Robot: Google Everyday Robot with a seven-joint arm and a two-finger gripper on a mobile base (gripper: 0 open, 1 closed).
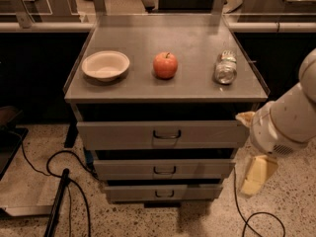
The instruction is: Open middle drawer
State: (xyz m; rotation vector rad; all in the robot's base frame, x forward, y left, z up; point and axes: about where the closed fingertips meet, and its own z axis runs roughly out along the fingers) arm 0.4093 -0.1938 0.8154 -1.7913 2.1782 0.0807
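The middle drawer (164,169) is a wide grey metal front with a small dark wire handle (164,171) at its centre. It sits between a taller drawer (163,135) above and a smaller drawer (163,192) below. All three fronts look pushed in. My gripper (255,177) is cream-coloured and hangs below the white arm (286,122), just off the cabinet's right side at about the middle drawer's height. It is apart from the handle and holds nothing that I can see.
On the cabinet top (163,85) stand a white bowl (105,65), a red apple (165,65) and a can lying on its side (225,68). Black cables (59,191) lie on the speckled floor at left and under the arm at right (256,221).
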